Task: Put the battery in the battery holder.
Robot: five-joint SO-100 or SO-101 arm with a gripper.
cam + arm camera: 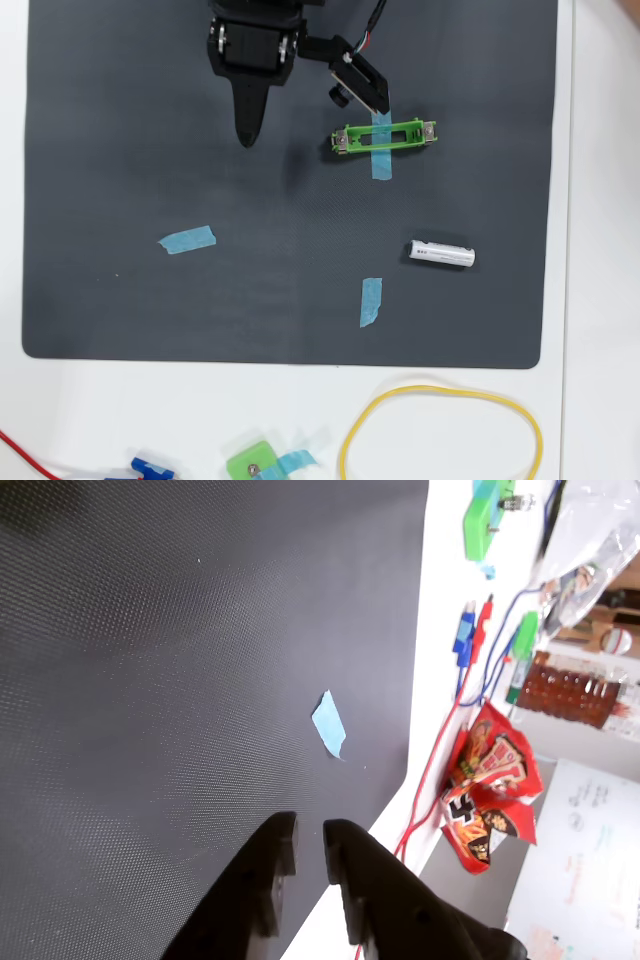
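1. The black two-finger gripper [247, 135] hangs empty, its jaws nearly pressed together with only a narrow gap showing in the wrist view.
2. In the overhead view, the small silver-white cylindrical battery [441, 253] lies well apart from it, lower right on the black textured mat [120, 310].
3. The narrow bright-green plastic battery holder [385, 137], taped down, sits just right of the fingertips.
4. Spread the jaws first, then descend across the battery's short axis.
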